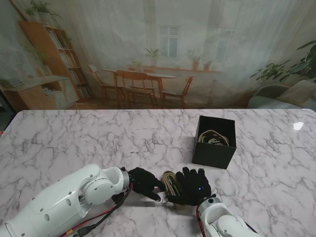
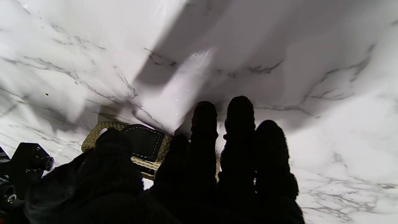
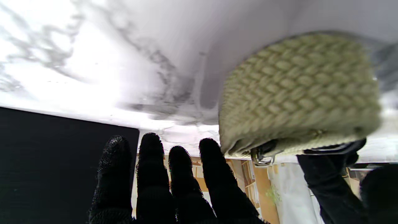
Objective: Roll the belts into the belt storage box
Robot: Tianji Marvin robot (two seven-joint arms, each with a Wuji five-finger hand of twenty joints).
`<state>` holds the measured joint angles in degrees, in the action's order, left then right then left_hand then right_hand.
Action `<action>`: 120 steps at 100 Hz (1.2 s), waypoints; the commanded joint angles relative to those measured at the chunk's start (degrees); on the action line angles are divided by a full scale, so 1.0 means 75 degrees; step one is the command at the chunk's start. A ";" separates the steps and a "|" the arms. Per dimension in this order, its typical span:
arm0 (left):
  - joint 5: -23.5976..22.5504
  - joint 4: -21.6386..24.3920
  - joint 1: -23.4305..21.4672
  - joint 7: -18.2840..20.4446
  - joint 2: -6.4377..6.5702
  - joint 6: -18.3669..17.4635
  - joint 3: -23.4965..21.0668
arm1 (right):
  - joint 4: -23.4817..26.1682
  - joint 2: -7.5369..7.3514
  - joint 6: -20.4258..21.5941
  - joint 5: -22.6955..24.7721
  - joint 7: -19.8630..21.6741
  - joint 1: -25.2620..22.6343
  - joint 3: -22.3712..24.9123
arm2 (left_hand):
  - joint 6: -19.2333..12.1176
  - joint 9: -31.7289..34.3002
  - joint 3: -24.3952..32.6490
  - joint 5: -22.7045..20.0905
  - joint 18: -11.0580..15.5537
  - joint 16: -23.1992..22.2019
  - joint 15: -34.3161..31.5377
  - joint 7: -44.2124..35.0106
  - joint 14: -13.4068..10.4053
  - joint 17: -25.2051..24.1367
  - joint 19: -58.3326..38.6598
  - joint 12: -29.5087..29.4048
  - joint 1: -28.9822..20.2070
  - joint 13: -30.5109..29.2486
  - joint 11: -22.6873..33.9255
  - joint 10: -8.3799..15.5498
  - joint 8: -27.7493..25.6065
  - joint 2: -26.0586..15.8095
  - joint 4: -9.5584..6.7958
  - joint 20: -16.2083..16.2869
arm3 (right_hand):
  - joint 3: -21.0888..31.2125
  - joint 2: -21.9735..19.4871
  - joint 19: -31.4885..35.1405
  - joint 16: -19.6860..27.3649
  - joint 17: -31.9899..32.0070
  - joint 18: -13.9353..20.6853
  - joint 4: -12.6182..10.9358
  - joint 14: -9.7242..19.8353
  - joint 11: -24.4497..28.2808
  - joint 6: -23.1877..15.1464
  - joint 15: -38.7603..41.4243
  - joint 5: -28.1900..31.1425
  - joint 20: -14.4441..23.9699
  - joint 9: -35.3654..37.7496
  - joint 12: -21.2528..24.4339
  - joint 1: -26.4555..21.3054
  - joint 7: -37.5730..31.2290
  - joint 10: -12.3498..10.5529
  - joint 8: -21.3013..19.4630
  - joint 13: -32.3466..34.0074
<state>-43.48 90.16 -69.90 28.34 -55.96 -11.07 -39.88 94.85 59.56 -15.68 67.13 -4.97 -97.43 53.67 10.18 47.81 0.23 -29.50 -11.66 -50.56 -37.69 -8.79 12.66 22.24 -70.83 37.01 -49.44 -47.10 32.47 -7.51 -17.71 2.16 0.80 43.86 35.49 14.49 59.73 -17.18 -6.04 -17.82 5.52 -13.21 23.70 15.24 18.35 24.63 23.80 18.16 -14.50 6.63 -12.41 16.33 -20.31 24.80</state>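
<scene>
— What do you see of the arms? 
— Your left arm [image 1: 64,200] enters from the near left corner, your right wrist [image 1: 222,222] from the near right.

— And the hands? 
— Left hand [image 1: 143,181]: fingers [image 2: 236,124] extended together. Right hand [image 1: 192,186]: four fingers straight, thumb [image 3: 329,177] set apart, pressing the rolled belt [image 1: 171,180]

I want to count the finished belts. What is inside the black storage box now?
Inside the black storage box, one coiled belt of light woven colour lies against the bottom. The near wall hides part of the inside, so anything lying under it cannot be seen.
</scene>
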 commanded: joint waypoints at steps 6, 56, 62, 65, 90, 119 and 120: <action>-0.0043 -0.0174 -0.0162 0.0218 0.0053 0.0014 0.0010 | 0.0050 0.0083 -0.0287 -0.0056 0.0236 0.0125 -0.0159 | -0.0090 -0.0410 -0.0219 0.0480 0.0013 -0.0004 0.0080 0.0345 0.0292 -0.0122 0.0060 -0.0602 0.0120 0.0104 -0.1183 -0.0405 0.0220 -0.0344 0.0023 0.0147 | 0.0180 0.0072 -0.0384 0.0388 0.0258 -0.0629 -0.0034 -0.0582 -0.0233 0.0304 -0.0715 -0.0628 -0.0198 -0.0478 0.0214 0.0028 0.0561 0.0304 -0.0204 -0.0153; -0.0003 -0.0178 -0.0129 0.0237 0.0054 0.0006 0.0024 | -0.0205 0.0130 -0.1125 -0.0322 0.0469 0.0719 -0.0941 | 0.0084 -0.0403 -0.0215 0.0505 0.0027 -0.0009 0.0089 0.0357 0.0276 -0.0113 0.0065 -0.0604 0.0133 0.0096 -0.1171 -0.0374 0.0323 -0.0356 0.0018 0.0163 | -0.0101 0.0625 -0.0001 -0.0259 -0.0352 -0.1498 -0.0513 -0.0406 0.1101 -0.0193 0.0193 -0.1617 0.0031 -0.0645 -0.1116 -0.2787 0.0916 0.0068 -0.0704 0.0502; -0.0031 -0.0147 -0.0174 0.0238 0.0056 -0.0016 -0.0026 | -0.0277 0.0140 -0.1205 -0.0358 0.0448 0.0788 -0.1019 | 0.0097 -0.0394 -0.0211 0.0493 0.0033 -0.0007 0.0093 0.0348 0.0273 -0.0100 0.0066 -0.0604 0.0124 0.0095 -0.1166 -0.0390 0.0328 -0.0351 0.0017 0.0162 | -0.0118 0.0778 0.0326 -0.0534 -0.0581 -0.1413 -0.0601 -0.0297 0.1437 -0.0278 0.0633 -0.1709 0.0251 -0.0634 -0.1368 -0.3368 0.0604 0.0024 -0.0918 0.0669; -0.0053 -0.0125 -0.0206 0.0246 0.0059 -0.0032 -0.0066 | -0.0314 0.0144 -0.1226 -0.0370 0.0420 0.0819 -0.1053 | 0.0114 -0.0396 -0.0209 0.0480 0.0032 -0.0005 0.0095 0.0340 0.0275 -0.0101 0.0066 -0.0604 0.0115 0.0094 -0.1166 -0.0381 0.0329 -0.0349 0.0016 0.0162 | -0.0133 0.0864 0.0512 -0.0682 -0.0717 -0.1374 -0.0655 -0.0210 0.1628 -0.0312 0.0914 -0.1694 0.0371 -0.0588 -0.1490 -0.3691 0.0416 -0.0003 -0.1025 0.0819; -0.0671 0.0443 -0.0927 0.0555 0.0122 -0.0358 -0.1060 | -0.0484 0.0178 -0.1179 -0.0389 0.0055 0.0837 -0.1069 | 0.0071 -0.0373 -0.0203 -0.0123 0.0025 0.0025 0.0146 -0.0008 0.0242 -0.0098 0.0111 -0.0624 0.0054 0.0102 -0.1190 -0.0377 0.0180 -0.0349 0.0011 0.0139 | 0.2032 0.1456 0.1613 -0.1658 -0.1501 -0.0529 -0.0532 0.0538 0.2745 0.0014 0.2932 -0.1151 0.0907 -0.0088 -0.2129 -0.4121 -0.0461 -0.0085 -0.1146 0.1372; -0.2009 0.1634 -0.2510 0.0492 0.0062 -0.1139 -0.3127 | -0.0642 0.0218 -0.0984 -0.0428 -0.0323 0.0844 -0.1010 | -0.0165 -0.0341 -0.0224 -0.1185 -0.0102 0.0541 0.0885 -0.0767 0.0260 -0.0427 0.0693 -0.0952 0.0057 0.0378 -0.1632 -0.0304 -0.0708 -0.0382 0.0005 -0.0127 | 0.2747 0.2081 0.2572 -0.2089 -0.2756 0.0612 -0.0295 0.0834 0.3666 -0.0547 0.4151 -0.0094 0.1209 0.1125 -0.2666 -0.4364 -0.2581 -0.0291 -0.1837 0.2301; -0.2063 0.1665 -0.2554 0.0455 0.0056 -0.1176 -0.3186 | -0.0648 0.0221 -0.0985 -0.0437 -0.0335 0.0847 -0.1011 | -0.0175 -0.0346 -0.0225 -0.1188 -0.0110 0.0581 0.0933 -0.0762 0.0258 -0.0459 0.0739 -0.0978 0.0061 0.0397 -0.1662 -0.0295 -0.0719 -0.0382 0.0005 -0.0149 | 0.2771 0.2080 0.2588 -0.2095 -0.2802 0.0625 -0.0292 0.0851 0.3701 -0.0585 0.4179 -0.0068 0.1204 0.1187 -0.2682 -0.4389 -0.2674 -0.0317 -0.1872 0.2357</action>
<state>-57.67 101.10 -87.22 32.76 -55.89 -18.71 -61.84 90.83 60.94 -23.04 64.46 -6.93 -90.89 46.20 9.50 46.21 0.21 -36.84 -11.46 -47.96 -33.25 -13.93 12.81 20.43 -67.36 31.13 -49.44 -45.21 22.21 -9.03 -21.78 1.52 0.80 43.82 52.51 28.50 76.87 -32.04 -24.87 -14.60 2.56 -8.46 48.25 14.45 46.02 20.36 32.17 24.88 -33.43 -24.28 -25.33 15.26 -31.56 39.70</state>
